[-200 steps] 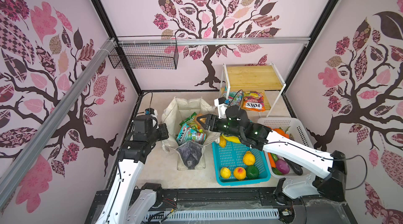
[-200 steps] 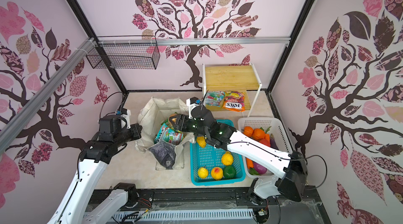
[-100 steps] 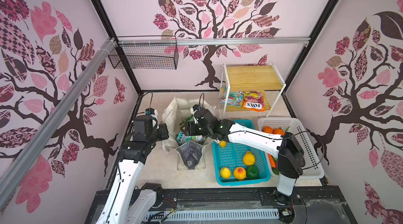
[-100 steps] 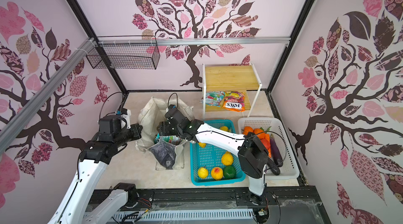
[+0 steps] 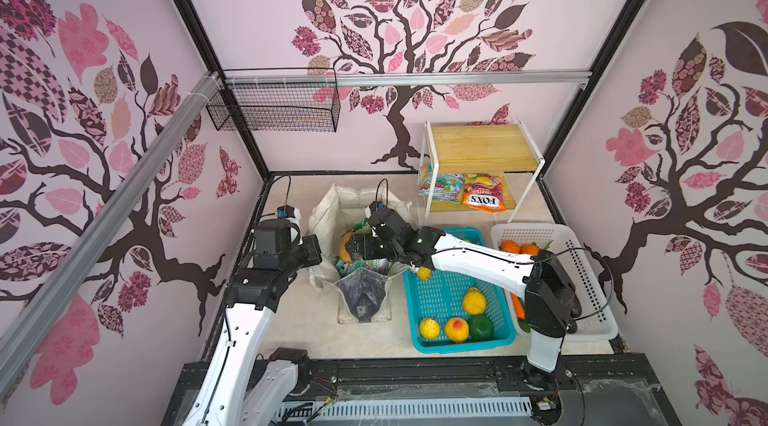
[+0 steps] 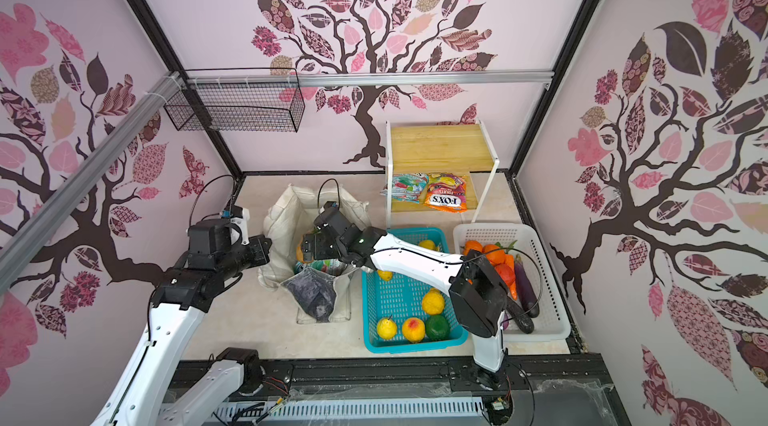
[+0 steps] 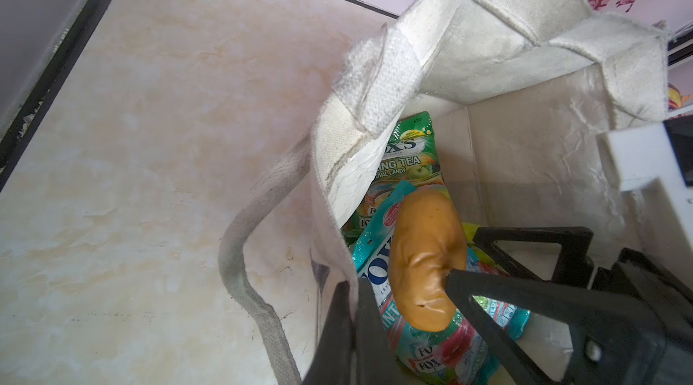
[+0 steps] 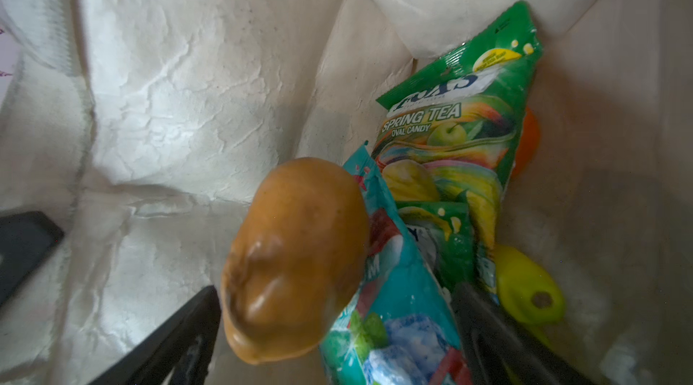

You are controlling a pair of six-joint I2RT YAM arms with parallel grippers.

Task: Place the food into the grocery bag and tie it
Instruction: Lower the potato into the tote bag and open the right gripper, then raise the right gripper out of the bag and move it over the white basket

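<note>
Brown, smooth and dented, the toy vegetable (image 8: 296, 259) lies loose inside the grocery bag (image 7: 487, 45), against the FOX'S packets (image 8: 450, 131). The right jaws stand spread wider than it, one touching its side. The left jaws pinch the bag's canvas rim. It looks light, soft-skinned and slippery, best gripped across its narrow middle; take the floppy canvas by its hem.
</note>
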